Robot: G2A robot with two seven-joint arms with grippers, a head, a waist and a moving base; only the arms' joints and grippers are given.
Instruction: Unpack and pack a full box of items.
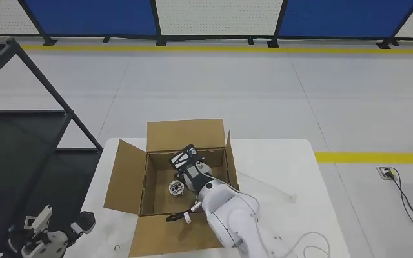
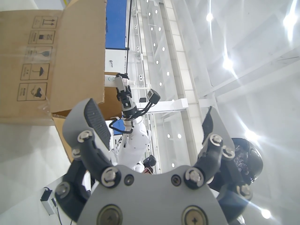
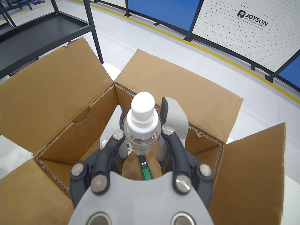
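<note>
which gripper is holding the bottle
The right gripper, shut on the white-capped clear bottle over the open box; the left gripper is open and empty.

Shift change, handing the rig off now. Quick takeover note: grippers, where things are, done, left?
Right gripper: shut on the clear bottle with a white cap, over the open box.
Left gripper: open, empty, outside the box by its printed side wall.
Box: on the white table, flaps open; a green-handled tool lies inside beneath the bottle.
Done: box opened, bottle gripped.
Left: cannot tell whether the bottle is going in or out; finish that move, then handle the remaining items.
</note>
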